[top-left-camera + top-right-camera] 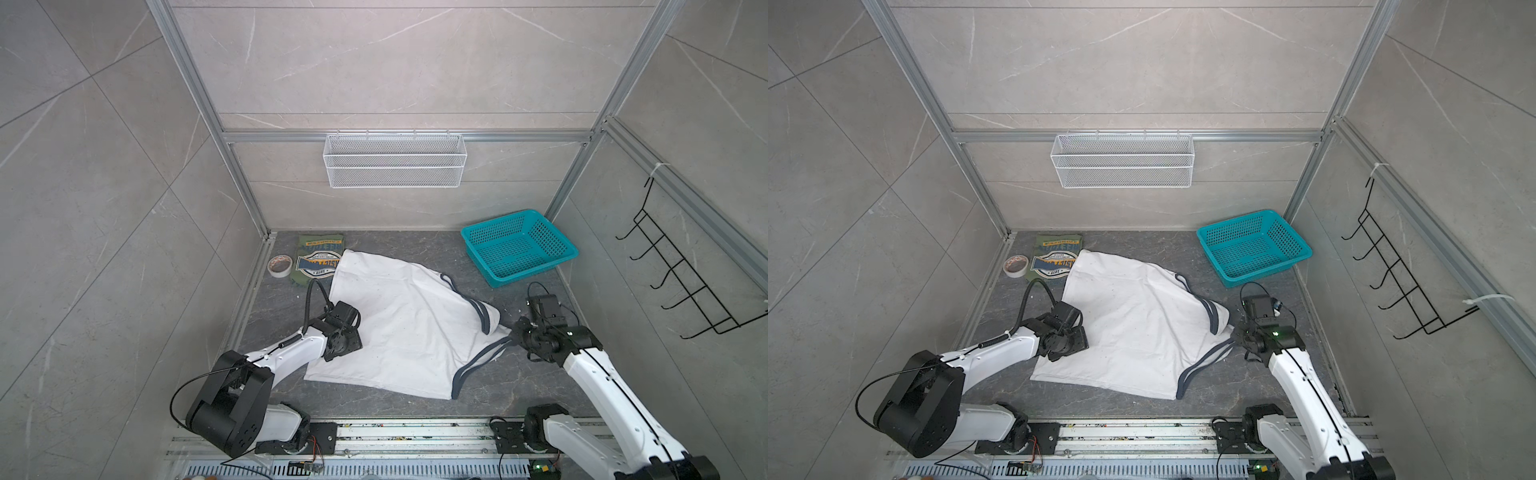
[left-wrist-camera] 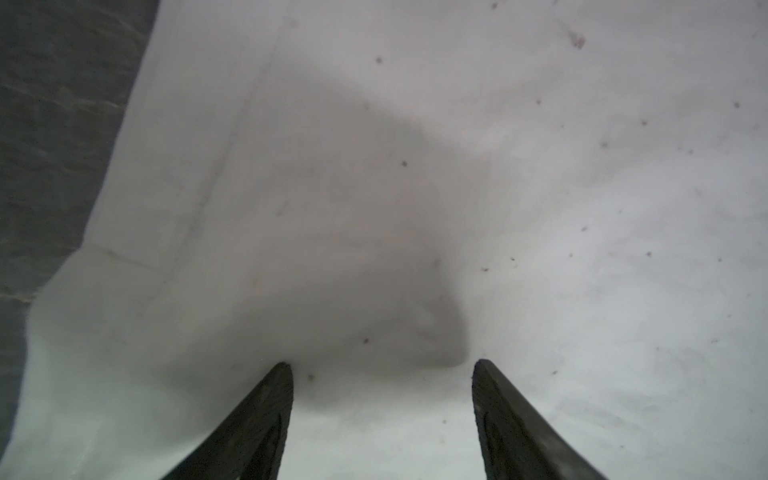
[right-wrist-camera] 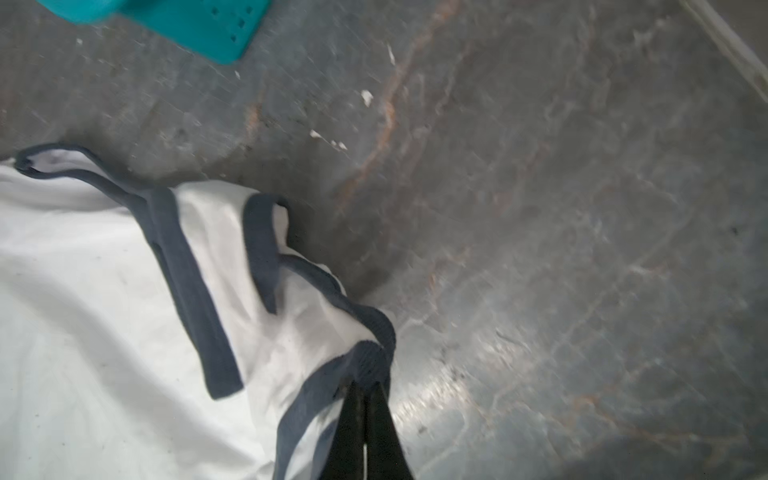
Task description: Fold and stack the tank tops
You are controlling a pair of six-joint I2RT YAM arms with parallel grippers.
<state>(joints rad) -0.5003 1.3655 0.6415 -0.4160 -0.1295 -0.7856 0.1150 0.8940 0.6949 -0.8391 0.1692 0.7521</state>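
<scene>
Clamping the white top [image 1: 399,332] by its strap trim [image 3: 307,399], the right gripper [image 3: 365,372] sits right of centre in both top views. The left gripper [image 2: 380,365] stands spread, tips on the top's left part. The green top [image 1: 316,259] lies folded upper left, its edge covered by the white top's corner.

White top [image 1: 399,328] w/ dk-grey trim, olive top [image 1: 318,243] w/ navy-yellow graphic, teal basket [image 1: 550,239].

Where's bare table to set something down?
Bare table: the back middle, between white top and basket, and the front strip between white top and rail. Crowded: the back left corner, with green top and tape roll.
</scene>
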